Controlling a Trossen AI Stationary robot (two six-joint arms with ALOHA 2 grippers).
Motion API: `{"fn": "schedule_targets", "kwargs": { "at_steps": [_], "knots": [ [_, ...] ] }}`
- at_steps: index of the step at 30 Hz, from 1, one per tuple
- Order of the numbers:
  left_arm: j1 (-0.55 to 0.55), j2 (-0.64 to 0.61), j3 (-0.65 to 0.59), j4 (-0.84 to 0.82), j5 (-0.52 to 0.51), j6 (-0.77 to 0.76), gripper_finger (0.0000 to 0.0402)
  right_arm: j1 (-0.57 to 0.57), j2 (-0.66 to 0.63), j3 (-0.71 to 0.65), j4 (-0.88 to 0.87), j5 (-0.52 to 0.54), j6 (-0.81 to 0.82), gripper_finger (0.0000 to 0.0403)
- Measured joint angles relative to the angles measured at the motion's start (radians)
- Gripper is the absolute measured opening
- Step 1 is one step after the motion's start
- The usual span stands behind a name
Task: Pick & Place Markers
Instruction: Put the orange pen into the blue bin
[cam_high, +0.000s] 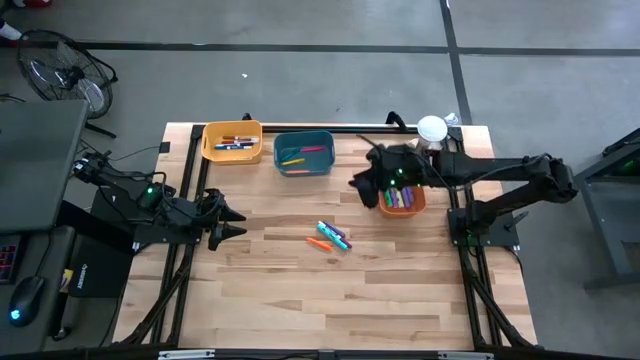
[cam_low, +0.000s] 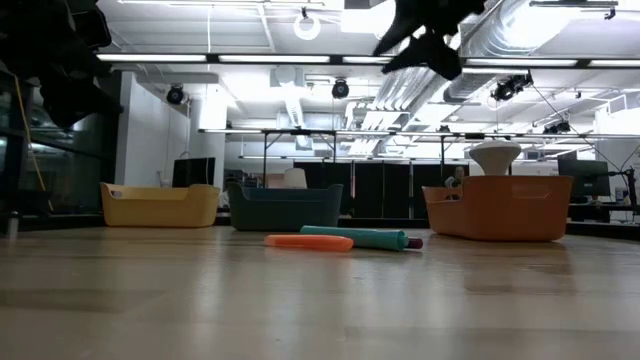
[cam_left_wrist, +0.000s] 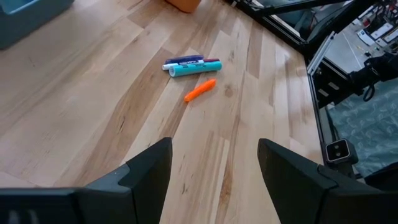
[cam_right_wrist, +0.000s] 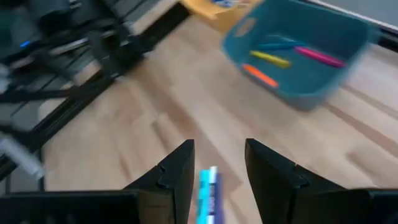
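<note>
Wood table (cam_high: 330, 300) carries three bins along its far edge: yellow bin (cam_high: 232, 142), teal bin (cam_high: 303, 152), orange bin (cam_high: 402, 200), each already holding markers, apparently sorted. Left gripper (cam_high: 228, 221) waits at the left edge, fingers wide, empty. Right gripper (cam_high: 358, 184) hangs high beside the orange bin, fingers part open with nothing between them. Loose markers (cam_high: 330, 237) lie mid-table: likely next.
</note>
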Motion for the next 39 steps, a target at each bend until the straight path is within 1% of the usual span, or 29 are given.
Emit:
{"fn": "schedule_targets", "kwargs": {
  "at_steps": [4, 7, 9, 16, 21, 24, 32, 35, 39],
  "knots": [
    [0.0, 0.0, 0.0, 0.0, 0.0, 0.005, 0.0232, 0.076, 0.022, 0.0, 0.056, 0.038, -0.01, 0.013],
    [0.0, 0.0, 0.0, 0.0, 0.0, 0.007, 0.0232, 0.128, 0.061, 0.0, 0.09, 0.086, -0.018, 0.013],
    [0.0, 0.0, 0.0, 0.0, 0.0, 0.007, 0.0232, 0.16, 0.098, 0.0, 0.116, 0.098, -0.031, 0.013],
    [0.0, 0.0, 0.0, 0.0, 0.001, 0.007, 0.0232, 0.244, 0.27, -0.001, 0.245, 0.066, -0.042, 0.013],
    [0.0, 0.0, 0.0, 0.0, 0.001, 0.007, 0.0232, 0.274, 0.386, -0.001, 0.35, 0.011, -0.042, 0.013],
    [0.0, 0.0, 0.0, 0.0, 0.002, 0.007, 0.0232, 0.289, 0.444, 0.0, 0.402, 0.002, -0.042, 0.013],
    [0.0, 0.0, 0.0, 0.0, 0.004, 0.008, 0.0232, 0.312, 0.57, 0.084, 0.382, 0.007, -0.082, 0.013],
    [0.0, 0.0, 0.0, 0.0, 0.004, 0.02, 0.0232, 0.312, 0.614, 0.132, 0.301, 0.012, -0.103, 0.013],
    [0.0, 0.0, 0.0, 0.0, 0.003, 0.022, 0.0232, 0.311, 0.672, 0.229, 0.14, 0.045, -0.104, 0.013]
  ]
}}
